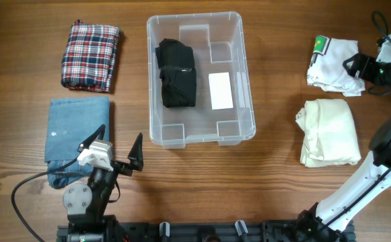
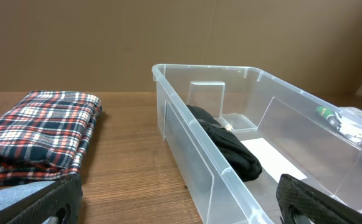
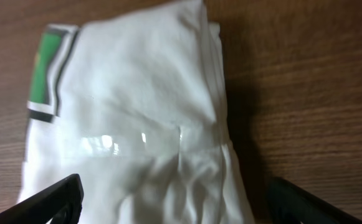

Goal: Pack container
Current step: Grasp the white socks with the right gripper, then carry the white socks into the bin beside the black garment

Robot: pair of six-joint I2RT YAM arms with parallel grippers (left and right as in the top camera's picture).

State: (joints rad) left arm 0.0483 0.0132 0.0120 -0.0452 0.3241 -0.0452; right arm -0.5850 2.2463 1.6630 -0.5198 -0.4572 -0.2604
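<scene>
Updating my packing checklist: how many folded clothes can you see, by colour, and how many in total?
Black garment, inside the container: 1
Red plaid cloth: 1
Blue denim cloth: 1
White garment with green patch: 1
Cream garment: 1
Total: 5

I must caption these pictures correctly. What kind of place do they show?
Probably a robot lab workbench set up for packing practice, not a home. Two robot arms stand at the edge of a wooden table, and folded garments lie on both sides of a clear container.
</scene>
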